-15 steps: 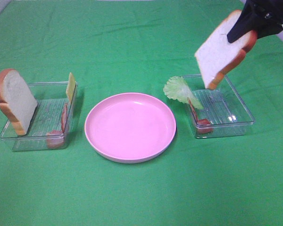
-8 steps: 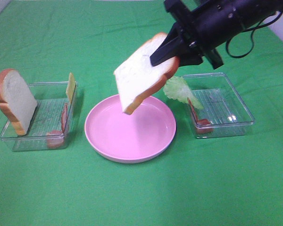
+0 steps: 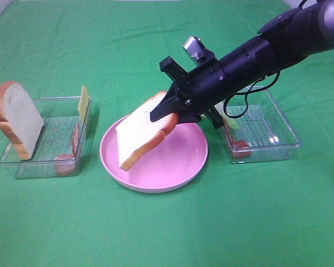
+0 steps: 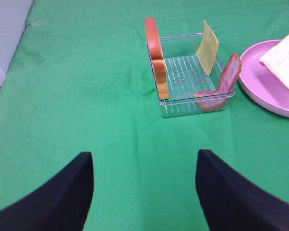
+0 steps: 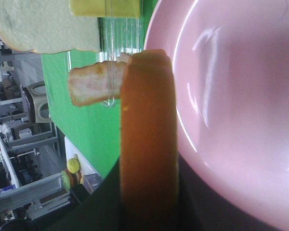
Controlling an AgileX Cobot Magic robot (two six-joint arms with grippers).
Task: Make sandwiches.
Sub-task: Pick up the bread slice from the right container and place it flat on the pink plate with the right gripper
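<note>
Bread slice [image 3: 140,138] has swung from above the right tray [image 3: 283,133] down over the plate [image 3: 181,164], clamped in my right gripper [image 3: 166,111].

From the high camera, the slice hangs tilted, its long axis running down and left from my jaws toward the plate's left rim; I cannot tell whether its lower corner touches. My right arm is by far the nearer. From the left wrist, my left gripper [image 4: 143,159] stands apart and empty, well back from the left tray [image 4: 192,103], where a second slice [image 4: 156,57], thin stiff cheese [image 4: 208,41] and limp bacon [image 4: 226,79] lean. From the right wrist, smooth orange crust sits between my jaws above glossy pink plastic.
</note>
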